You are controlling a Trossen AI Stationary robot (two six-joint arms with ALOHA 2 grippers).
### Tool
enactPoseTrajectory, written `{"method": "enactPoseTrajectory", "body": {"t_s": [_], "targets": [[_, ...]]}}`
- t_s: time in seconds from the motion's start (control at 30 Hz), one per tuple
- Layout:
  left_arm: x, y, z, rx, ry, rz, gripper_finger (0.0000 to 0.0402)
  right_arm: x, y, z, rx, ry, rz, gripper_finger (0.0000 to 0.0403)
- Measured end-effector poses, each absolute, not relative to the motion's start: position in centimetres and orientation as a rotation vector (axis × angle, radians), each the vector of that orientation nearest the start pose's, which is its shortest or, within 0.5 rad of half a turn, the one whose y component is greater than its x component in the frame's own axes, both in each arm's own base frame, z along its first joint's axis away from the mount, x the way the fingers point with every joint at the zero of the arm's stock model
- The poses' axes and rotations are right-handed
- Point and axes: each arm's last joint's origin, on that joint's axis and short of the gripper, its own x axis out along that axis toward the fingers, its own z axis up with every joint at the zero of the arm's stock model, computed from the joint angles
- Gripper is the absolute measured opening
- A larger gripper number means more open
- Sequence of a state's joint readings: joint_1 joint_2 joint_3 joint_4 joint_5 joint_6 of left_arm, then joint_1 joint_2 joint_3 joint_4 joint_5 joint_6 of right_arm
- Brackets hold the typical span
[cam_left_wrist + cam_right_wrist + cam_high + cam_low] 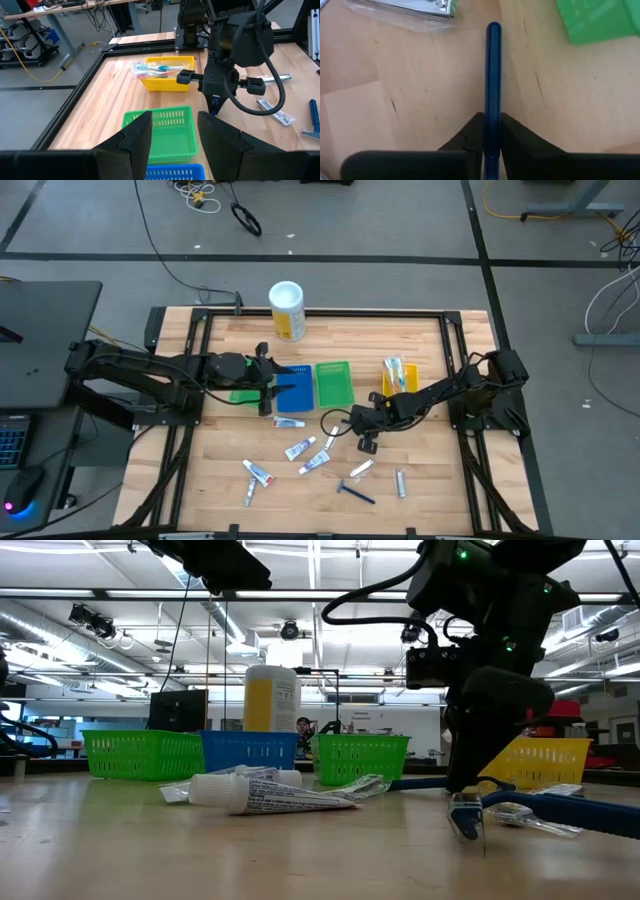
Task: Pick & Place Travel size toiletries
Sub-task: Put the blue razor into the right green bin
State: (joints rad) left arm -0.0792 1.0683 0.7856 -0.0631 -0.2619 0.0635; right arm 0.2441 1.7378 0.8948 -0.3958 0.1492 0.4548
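My right gripper [492, 132] points down at the table's middle [360, 430] and is shut on a dark blue razor [493, 75]. Small white-and-blue tubes [300, 448] [270, 795], silvery nail clippers and a second dark blue razor [355, 493] lie flat on the wood nearer the front edge. Pale toothbrushes [160, 67] lie in the yellow tray [400, 377]. My left gripper [172, 135] hovers open above the blue tray [293, 385], touching nothing. My right gripper pinches the razor's slim blue handle [493, 117] between its two fingers, which come steeply from above and lie to either side of it. The handle runs on forward past the fingertips. In the low view the razor's lower end [467, 820] is at the table surface.
Green trays [334, 383] [240, 394], the blue tray and the yellow tray stand in a row across the table's middle. A tall white-and-yellow canister [286, 310] stands at the far edge. A clear packet [410, 9] lies close beside the held razor.
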Motion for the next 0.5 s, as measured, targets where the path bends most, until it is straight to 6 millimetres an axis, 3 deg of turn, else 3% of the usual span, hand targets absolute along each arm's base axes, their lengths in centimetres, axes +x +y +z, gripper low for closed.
{"method": "enactPoseTrajectory", "body": {"t_s": [0.3,0.5], "targets": [[23.4,-1.1,29.3,0.128,0.346,0.181,0.0169,29.6,7.0,13.3,0.181,1.194,-0.145,0.0044],[22.5,-1.0,30.0,0.123,0.319,0.185,0.0169,29.4,6.9,15.4,0.209,1.11,-0.125,0.0043]]}}
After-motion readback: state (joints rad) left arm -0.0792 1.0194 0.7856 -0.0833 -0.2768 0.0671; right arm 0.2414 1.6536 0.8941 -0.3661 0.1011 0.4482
